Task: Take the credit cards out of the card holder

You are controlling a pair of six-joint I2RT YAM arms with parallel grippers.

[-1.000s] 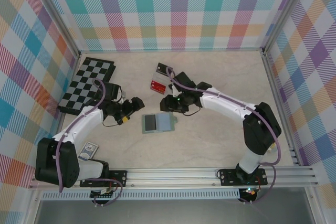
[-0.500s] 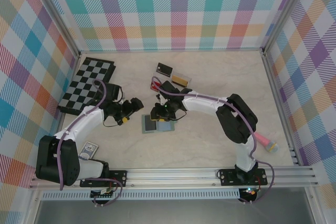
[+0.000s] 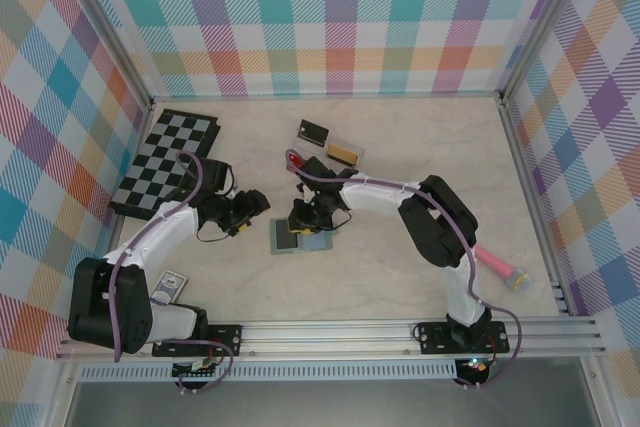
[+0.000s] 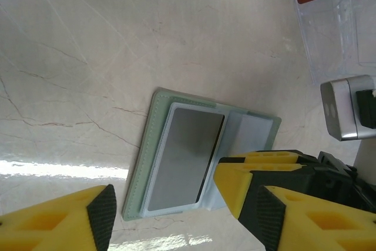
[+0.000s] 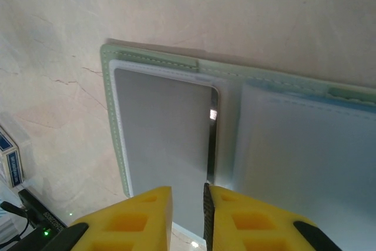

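Matt grey-green stitched cover on the card holder (image 4: 145, 163), soft like cloth or faux leather, smooth pale blue inside. Dull grey sheen on the card (image 4: 185, 157) tucked in it, with one small glint near a corner. Smooth, stone-look table (image 4: 88, 57) with a bright patch of glare, and clear glossy plastic for the tray (image 4: 335, 33).
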